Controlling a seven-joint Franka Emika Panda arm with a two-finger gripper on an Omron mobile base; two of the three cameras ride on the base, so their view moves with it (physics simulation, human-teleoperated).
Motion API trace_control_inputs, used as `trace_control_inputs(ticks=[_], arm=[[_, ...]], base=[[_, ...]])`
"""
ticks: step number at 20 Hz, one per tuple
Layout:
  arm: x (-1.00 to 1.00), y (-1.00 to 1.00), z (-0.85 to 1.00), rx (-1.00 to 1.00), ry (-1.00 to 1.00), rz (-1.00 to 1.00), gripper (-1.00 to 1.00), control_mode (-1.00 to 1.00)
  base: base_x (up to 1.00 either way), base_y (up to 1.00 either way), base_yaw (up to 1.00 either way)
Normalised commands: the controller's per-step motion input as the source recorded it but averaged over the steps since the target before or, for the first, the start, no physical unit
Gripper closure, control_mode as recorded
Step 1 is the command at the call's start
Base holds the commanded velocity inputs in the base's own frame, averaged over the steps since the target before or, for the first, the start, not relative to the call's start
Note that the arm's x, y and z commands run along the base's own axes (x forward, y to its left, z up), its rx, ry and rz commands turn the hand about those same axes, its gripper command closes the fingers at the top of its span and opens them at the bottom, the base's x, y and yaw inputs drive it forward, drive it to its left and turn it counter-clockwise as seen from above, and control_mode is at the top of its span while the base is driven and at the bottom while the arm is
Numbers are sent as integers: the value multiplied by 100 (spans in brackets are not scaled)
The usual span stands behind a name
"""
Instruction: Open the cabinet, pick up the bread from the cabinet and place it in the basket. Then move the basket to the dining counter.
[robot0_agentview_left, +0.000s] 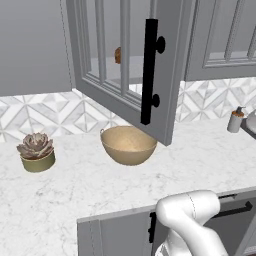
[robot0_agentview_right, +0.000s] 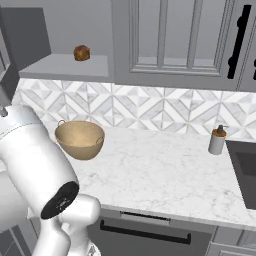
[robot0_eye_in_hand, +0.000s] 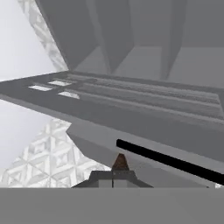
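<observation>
A potted plant (robot0_agentview_left: 36, 151) stands left of the basket (robot0_agentview_left: 128, 145) on the surface (robot0_agentview_left: 90, 187). Above the basket, the cabinet (robot0_agentview_left: 125, 70) door hangs open, bread (robot0_agentview_right: 82, 52) on its shelf. Pincer (robot0_eye_in_hand: 113, 178) tips together, empty, well back from the door's handle (robot0_eye_in_hand: 170, 162).

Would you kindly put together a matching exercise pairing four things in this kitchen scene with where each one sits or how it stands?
Things:
1. bread
2. basket
3. cabinet door
4. potted succulent

Places or states:
A. swung open, black bar handle facing the camera
B. on the cabinet shelf
C. on the counter, at the far left in the left base view
D. on the counter below the open cabinet, nothing inside

Pairs: 1-B, 2-D, 3-A, 4-C
</observation>
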Motion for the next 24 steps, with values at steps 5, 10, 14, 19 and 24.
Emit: trace_control_inputs(ticks=[5, 10, 14, 19, 24], arm=[[50, 14, -36, 7, 5, 40, 100, -100], [53, 67, -32, -6, 2, 19, 100, -100], [64, 76, 0, -5, 0, 8, 100, -100], [43, 11, 0, 2, 5, 21, 100, -100], [55, 22, -9, 3, 3, 26, 100, -100]], base=[[0, 0, 0], [0, 0, 0], [0, 0, 0], [0, 0, 0], [0, 0, 0]])
